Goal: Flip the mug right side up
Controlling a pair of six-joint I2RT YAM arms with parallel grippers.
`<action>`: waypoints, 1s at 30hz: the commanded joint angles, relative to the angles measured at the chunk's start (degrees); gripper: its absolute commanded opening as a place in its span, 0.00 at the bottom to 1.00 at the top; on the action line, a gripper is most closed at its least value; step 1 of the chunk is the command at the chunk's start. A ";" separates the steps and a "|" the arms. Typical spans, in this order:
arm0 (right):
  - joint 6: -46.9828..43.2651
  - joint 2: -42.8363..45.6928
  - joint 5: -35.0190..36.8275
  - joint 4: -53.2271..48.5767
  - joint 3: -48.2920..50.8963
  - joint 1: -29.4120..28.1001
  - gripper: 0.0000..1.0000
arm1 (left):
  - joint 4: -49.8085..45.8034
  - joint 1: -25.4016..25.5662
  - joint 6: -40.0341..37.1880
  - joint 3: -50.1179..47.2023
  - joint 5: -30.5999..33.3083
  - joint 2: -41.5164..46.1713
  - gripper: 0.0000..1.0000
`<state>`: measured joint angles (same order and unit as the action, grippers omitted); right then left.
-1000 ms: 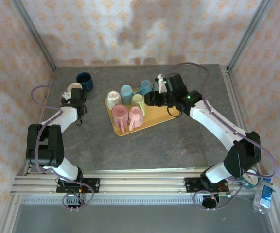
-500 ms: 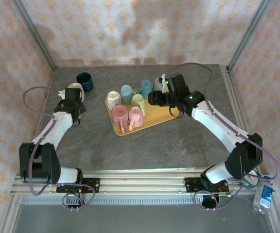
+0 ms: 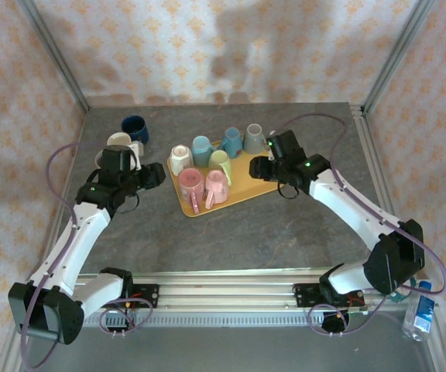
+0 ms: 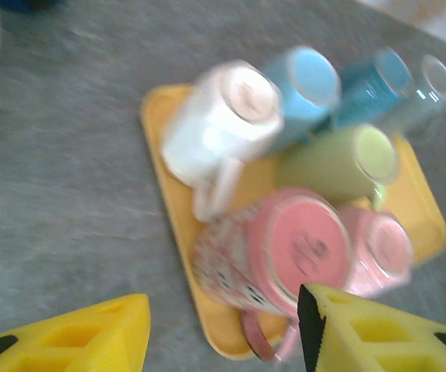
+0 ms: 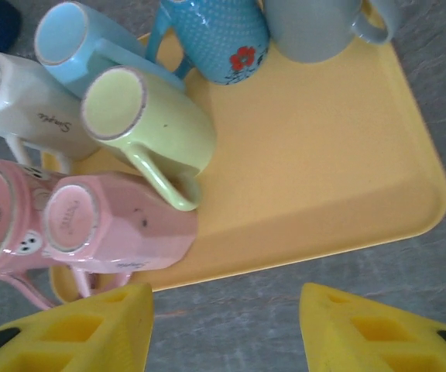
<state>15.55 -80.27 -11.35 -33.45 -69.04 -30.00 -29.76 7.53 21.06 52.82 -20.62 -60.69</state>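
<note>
– Since every mug on the tray (image 4: 175, 211) sits base up, which one is the left claw (image 4: 223, 310) lined up on?

– My guess is the patterned pink mug (image 4: 273, 248). It stands rim down on the tray corner straight ahead of that claw, just beyond its fingertips. Its handle (image 4: 260, 347) points back toward the claw, between the two fingers and nearer the right-hand one.

– Is the claw holding anything?

– No. Its fingers are part open with nothing between them. The right claw (image 5: 224, 298) is likewise part open and empty, with the tray's long edge just ahead of it and the mugs ahead to its left.

– How should the grab go?

– I'd take the body, not the handle, with one finger on either side of the wall and deep enough for a firm hold. The plain pink mug (image 4: 378, 252) sits right against it on the claw's right, and the white mug (image 4: 223, 128) is close beyond it. That leaves the right-hand finger little room. Drawing the mug toward the claw first looks safer.

– And the turn?

– Lift clear of the neighbours before rolling the wrist half round. Then set the mug rim up on the table (image 4: 68, 194), to the claw's left. Glazed ceramic may slip during the roll, so close firmly.
</note>
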 commanded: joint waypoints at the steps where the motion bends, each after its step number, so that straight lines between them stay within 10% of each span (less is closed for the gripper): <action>1: -9.25 -3.00 -0.22 -1.18 -2.96 4.32 0.52 | -0.37 1.21 -2.00 1.39 -8.28 -0.25 0.53; 15: -42.68 -20.95 -16.43 2.44 -17.62 20.69 0.52 | 18.14 4.99 -0.21 -3.49 -17.18 0.09 0.52; 30: -72.78 -43.55 -28.88 -5.35 -37.27 21.96 0.53 | 14.81 5.75 -4.14 1.46 -19.02 -6.84 0.51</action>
<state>-47.72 -122.76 -36.64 -34.98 -104.12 -7.97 -13.74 12.78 18.92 51.96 -38.20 -67.33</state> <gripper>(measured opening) 0.527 0.513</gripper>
